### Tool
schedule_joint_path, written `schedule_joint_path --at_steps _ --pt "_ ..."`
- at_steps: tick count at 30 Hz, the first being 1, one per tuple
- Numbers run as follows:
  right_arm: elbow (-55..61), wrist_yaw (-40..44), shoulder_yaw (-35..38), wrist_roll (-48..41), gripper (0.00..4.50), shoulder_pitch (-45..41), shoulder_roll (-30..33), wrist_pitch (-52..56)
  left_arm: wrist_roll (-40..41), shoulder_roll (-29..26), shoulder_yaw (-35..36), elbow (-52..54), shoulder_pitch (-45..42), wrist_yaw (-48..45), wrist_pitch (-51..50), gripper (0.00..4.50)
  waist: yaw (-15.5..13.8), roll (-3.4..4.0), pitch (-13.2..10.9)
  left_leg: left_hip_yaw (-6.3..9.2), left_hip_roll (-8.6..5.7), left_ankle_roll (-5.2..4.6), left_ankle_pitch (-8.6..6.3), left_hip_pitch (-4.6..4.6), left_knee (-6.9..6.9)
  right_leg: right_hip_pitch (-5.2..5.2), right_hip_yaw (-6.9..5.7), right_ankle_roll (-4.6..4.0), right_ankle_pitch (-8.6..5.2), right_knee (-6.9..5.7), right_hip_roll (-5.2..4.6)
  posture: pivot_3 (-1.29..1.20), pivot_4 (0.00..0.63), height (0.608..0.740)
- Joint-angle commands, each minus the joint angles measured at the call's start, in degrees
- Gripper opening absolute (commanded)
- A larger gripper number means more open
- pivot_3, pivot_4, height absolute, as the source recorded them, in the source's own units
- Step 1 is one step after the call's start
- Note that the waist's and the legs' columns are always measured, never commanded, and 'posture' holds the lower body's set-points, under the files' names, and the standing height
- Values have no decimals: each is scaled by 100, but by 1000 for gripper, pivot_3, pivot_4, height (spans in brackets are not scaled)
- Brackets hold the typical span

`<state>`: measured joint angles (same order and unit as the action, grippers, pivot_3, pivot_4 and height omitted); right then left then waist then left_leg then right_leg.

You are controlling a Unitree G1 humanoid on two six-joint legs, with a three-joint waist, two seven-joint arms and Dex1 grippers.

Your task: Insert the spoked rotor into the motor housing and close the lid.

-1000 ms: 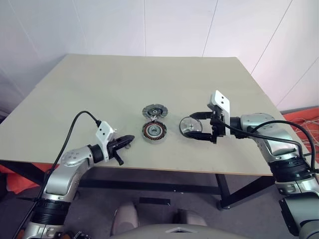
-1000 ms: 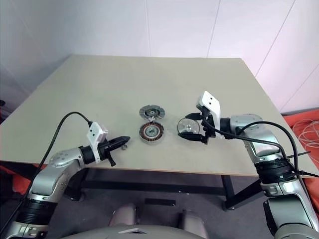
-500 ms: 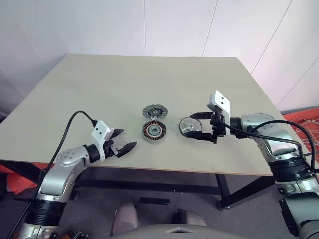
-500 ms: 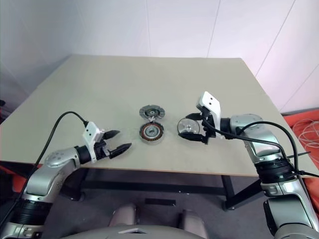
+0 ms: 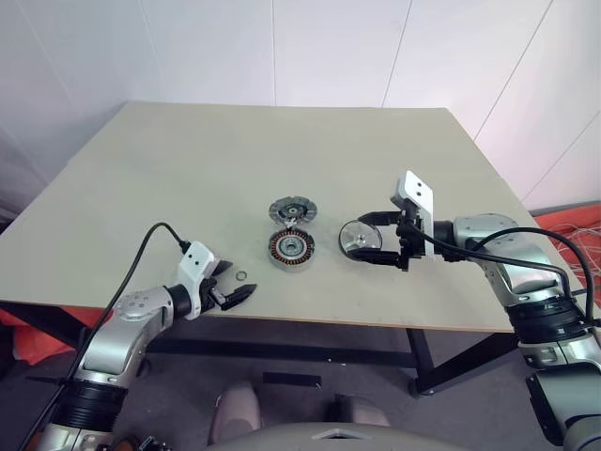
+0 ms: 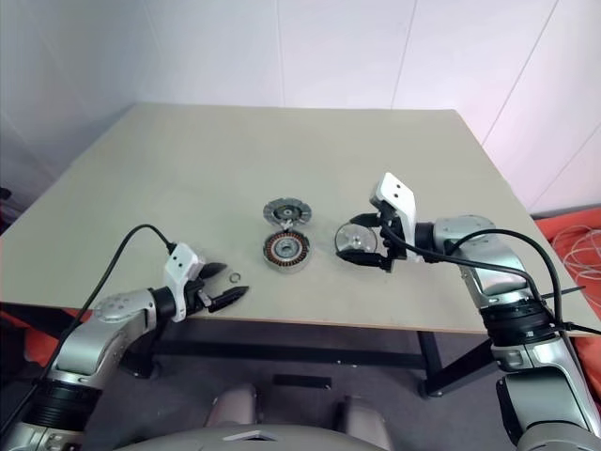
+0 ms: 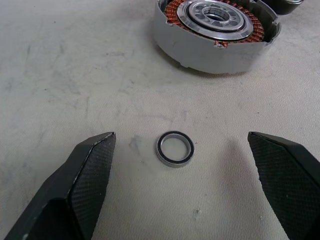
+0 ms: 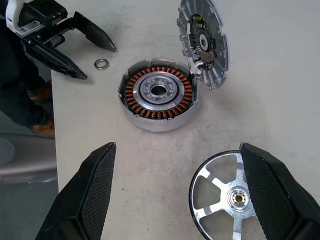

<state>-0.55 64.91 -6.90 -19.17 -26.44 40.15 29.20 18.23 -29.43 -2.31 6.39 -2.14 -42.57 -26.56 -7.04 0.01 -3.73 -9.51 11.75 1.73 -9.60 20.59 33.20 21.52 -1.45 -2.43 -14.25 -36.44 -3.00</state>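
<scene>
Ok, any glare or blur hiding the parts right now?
Left wrist view: small ring sharp, faint shadows beside both fingers. Right wrist view: spoked rotor shiny but its cut-outs readable, motor housing windings crisp. Head views: even light, parts too small for detail.

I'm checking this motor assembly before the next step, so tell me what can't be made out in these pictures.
- Spoked rotor: right wrist view's edge cuts off its lower rim.
- Lid: left wrist view doesn't show it.
- Small ring: too small in the head views to tell its make.
- Motor housing: its underside is hidden against the table.
- Right tool: whether its open fingers touch the rotor is unclear.
</scene>
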Motion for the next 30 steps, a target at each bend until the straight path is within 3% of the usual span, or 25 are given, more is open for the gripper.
schedule_joint_path --at_steps 1,10,13,22,23,30 --pt "97 7 124 -25 4500 -92 46 -86 -192 -99 -147 49 -44 -12 17 4480 0 0 0 0 0 0 0 -1 0 -1 0 0 0 0 0 0 0 740" --pt "102 10 121 -18 4500 -99 49 -102 -263 -142 -223 116 -112 -35 -45 4480 -7 3 2 2 0 0 0 -4 0 -4 0 1 -1 0 0 0 0 740" --pt "108 10 126 -24 4500 -105 50 -93 -306 -190 -265 136 -113 -70 -52 3853 -5 3 2 2 0 0 0 -4 0 -4 0 1 -1 0 0 0 0 740" --pt "97 15 126 -25 4500 -122 49 -93 -332 -200 -264 238 -112 -27 -149 953 -6 5 3 2 -1 -7 -4 5 -7 -3 0 0 0 20 -1 0 0 740" --pt "97 17 128 -26 4500 -123 52 -94 -332 -203 -264 255 -115 -21 -170 785 -5 5 3 2 -2 -8 -5 5 -8 -4 0 0 0 22 0 0 0 740" --pt "98 25 134 -28 4500 -115 65 -90 -353 -200 -233 168 -91 -20 -111 786 -4 5 3 1 -2 -9 -6 4 -9 -5 0 1 0 24 -1 0 0 740"
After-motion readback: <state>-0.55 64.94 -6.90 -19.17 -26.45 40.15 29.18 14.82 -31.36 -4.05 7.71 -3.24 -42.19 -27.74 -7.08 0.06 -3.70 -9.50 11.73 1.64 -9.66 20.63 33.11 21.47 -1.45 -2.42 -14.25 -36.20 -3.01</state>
